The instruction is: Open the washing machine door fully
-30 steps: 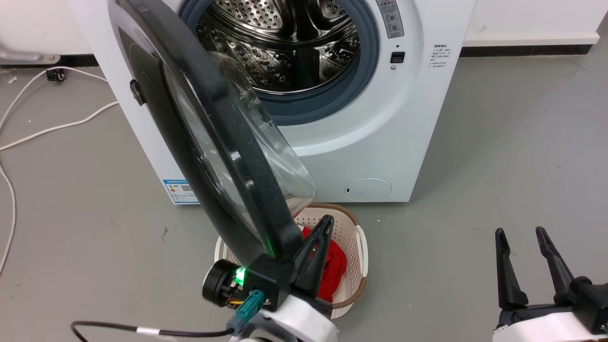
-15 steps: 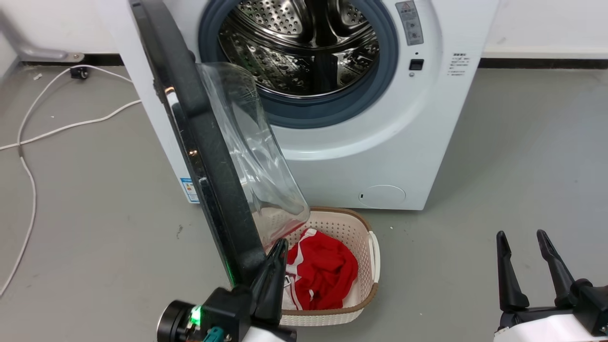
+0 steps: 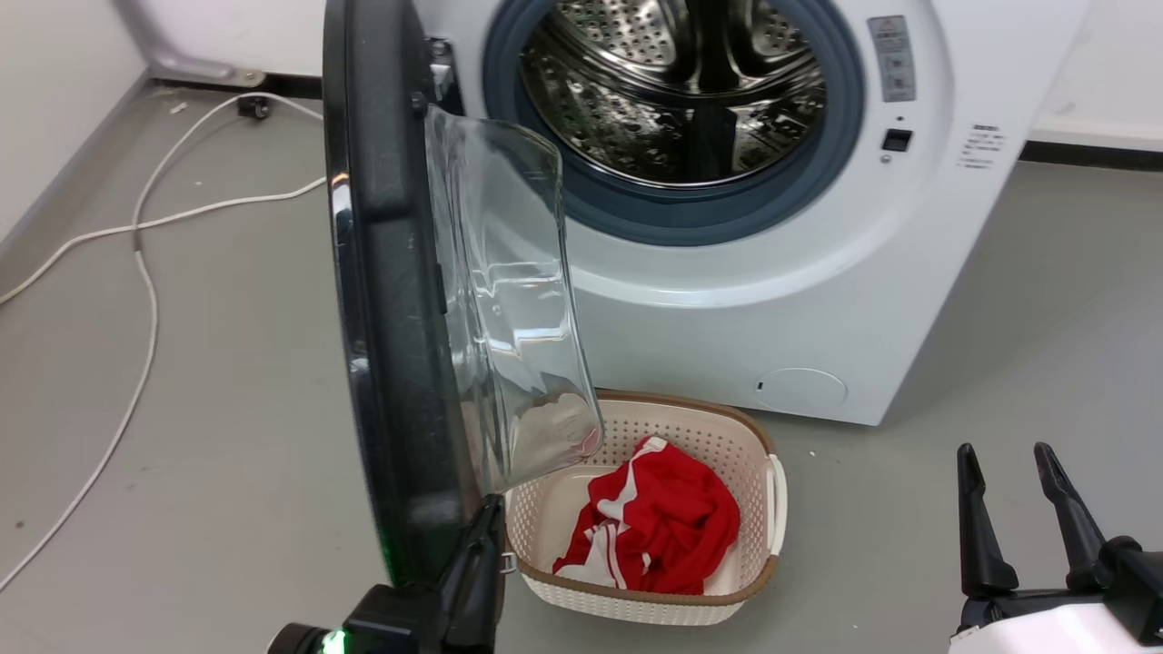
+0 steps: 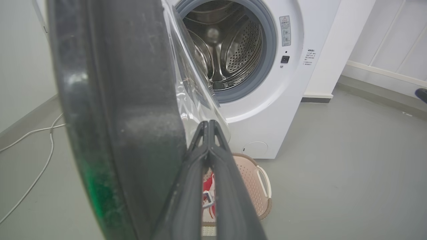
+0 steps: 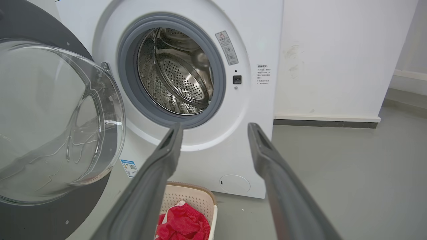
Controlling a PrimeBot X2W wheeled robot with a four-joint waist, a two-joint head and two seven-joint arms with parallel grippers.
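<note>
The washing machine door [image 3: 391, 318] stands swung out, roughly square to the machine's front. It is hinged on the robot's left, and its glass bowl hangs over the laundry basket [image 3: 636, 604]. The left end effector [image 3: 495, 504] has its fingers pressed together and holds nothing. Its tips appear to lie against the inner side of the black rim near the free edge. The right end effector [image 3: 1004, 450] is spread, empty and well apart. To complete the swing:
- Push on the rim, not the glass.
- Follow the hinge arc.
- Stop at the hinge limit.
</note>
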